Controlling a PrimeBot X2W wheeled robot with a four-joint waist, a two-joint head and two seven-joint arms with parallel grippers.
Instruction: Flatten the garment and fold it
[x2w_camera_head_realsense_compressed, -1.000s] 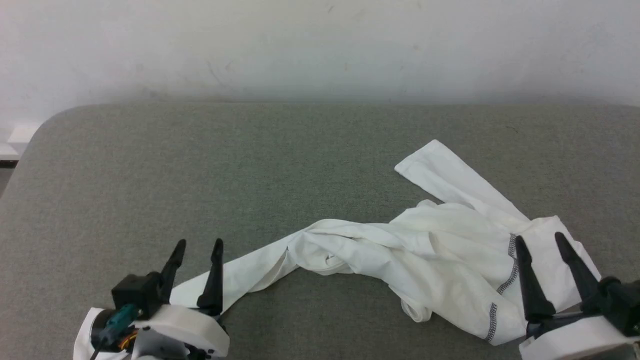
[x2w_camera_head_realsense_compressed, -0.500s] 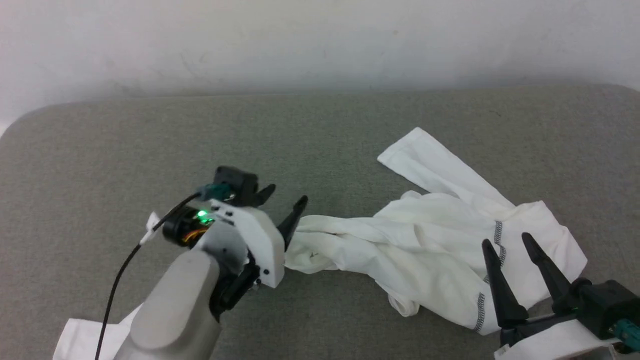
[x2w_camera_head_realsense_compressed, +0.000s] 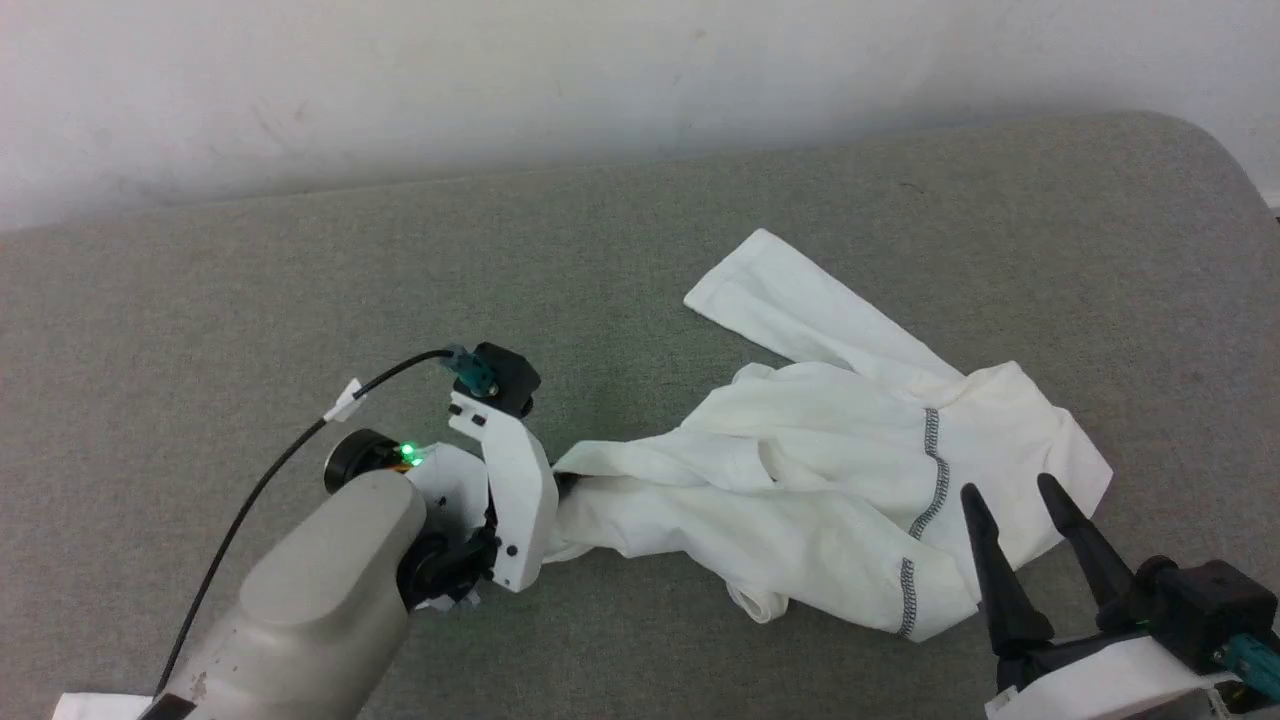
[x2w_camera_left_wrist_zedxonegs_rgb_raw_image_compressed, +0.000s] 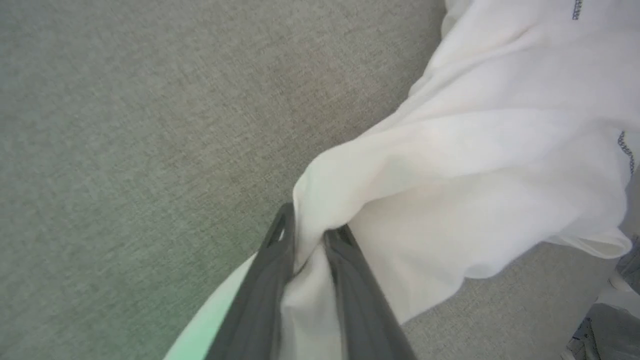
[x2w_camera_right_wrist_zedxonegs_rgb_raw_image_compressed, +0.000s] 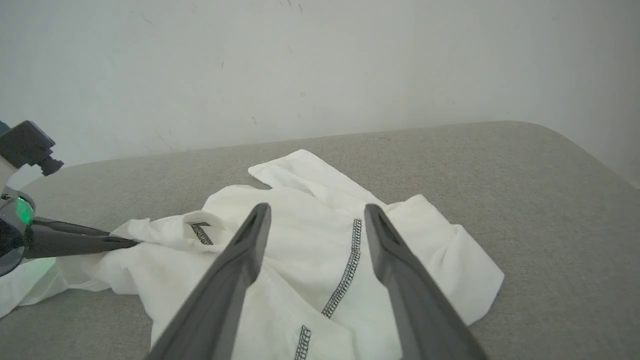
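Grey padding (x2w_camera_head_realsense_compressed: 200, 300) runs wide beneath a pale wall (x2w_camera_head_realsense_compressed: 600, 80). The garment (x2w_camera_head_realsense_compressed: 820, 460) lies crumpled right of centre, around 3 to 4 o'clock in the head view. One sleeve (x2w_camera_head_realsense_compressed: 780, 300) reaches toward 11 o'clock, and a twisted tail of cloth trails toward 9 o'clock.

The left claw (x2w_camera_left_wrist_zedxonegs_rgb_raw_image_compressed: 310, 239) pinches that tail partway along, its jaws narrow with a fold of cloth between the fingers. The right claw (x2w_camera_head_realsense_compressed: 1005, 487) hovers at 5 o'clock, wide and empty, just over the near hem beside a zigzag seam (x2w_camera_head_realsense_compressed: 935, 470).

The step looks like spreading the garment. A low, slow pull toward 9 o'clock should draw out the twist, best with the right claw pinning or taking the hem. The left grip seems to hold a bunch rather than a single edge, so the whole heap may drag along.

Bare padding from 8 to 12 o'clock gives room. The rounded corner at 2 o'clock sits nearer the sleeve side.
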